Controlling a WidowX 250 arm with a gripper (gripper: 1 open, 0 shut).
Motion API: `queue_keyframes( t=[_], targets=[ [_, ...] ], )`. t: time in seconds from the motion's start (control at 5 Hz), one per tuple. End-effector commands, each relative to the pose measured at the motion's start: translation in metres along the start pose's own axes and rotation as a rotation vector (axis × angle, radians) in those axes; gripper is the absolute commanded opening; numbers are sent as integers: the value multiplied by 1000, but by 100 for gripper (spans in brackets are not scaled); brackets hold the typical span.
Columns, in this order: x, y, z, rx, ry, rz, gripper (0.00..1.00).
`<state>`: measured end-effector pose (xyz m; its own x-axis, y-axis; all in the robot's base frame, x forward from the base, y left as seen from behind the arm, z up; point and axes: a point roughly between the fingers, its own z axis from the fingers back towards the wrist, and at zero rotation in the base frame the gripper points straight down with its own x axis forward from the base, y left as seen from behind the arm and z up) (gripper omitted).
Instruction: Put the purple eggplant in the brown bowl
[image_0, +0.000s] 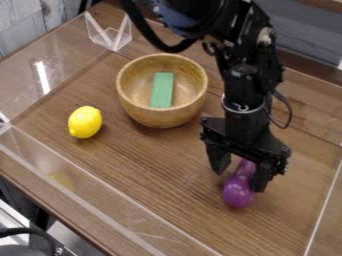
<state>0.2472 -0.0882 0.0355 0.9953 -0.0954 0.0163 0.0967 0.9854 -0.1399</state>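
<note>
The purple eggplant (239, 192) lies on the wooden table at the lower right, partly hidden by my gripper. My gripper (243, 172) points straight down over it, open, with one black finger on each side of the eggplant; whether the fingers touch it I cannot tell. The brown bowl (132, 104) stands up and to the left of the gripper, well apart from it, and holds a flat green block (162, 89).
A yellow lemon (86, 122) lies on the table left of the bowl. A clear plastic stand (110, 35) sits at the back left. Low clear walls (120, 220) border the table's front and left edges.
</note>
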Motion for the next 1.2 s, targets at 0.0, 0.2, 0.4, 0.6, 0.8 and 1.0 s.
queue_keyframes(
  t=[0.0, 0.2, 0.4, 0.6, 0.8, 1.0],
  targets=[
    [12, 0, 7, -13, -48, 8, 100],
    [17, 3, 7, -18, -59, 18, 100],
    [21, 5, 6, -22, -65, 27, 100],
    [24, 8, 6, -26, -71, 34, 100],
    [25, 10, 5, -28, -74, 42, 100],
    [25, 11, 5, -30, -74, 48, 100]
  ],
)
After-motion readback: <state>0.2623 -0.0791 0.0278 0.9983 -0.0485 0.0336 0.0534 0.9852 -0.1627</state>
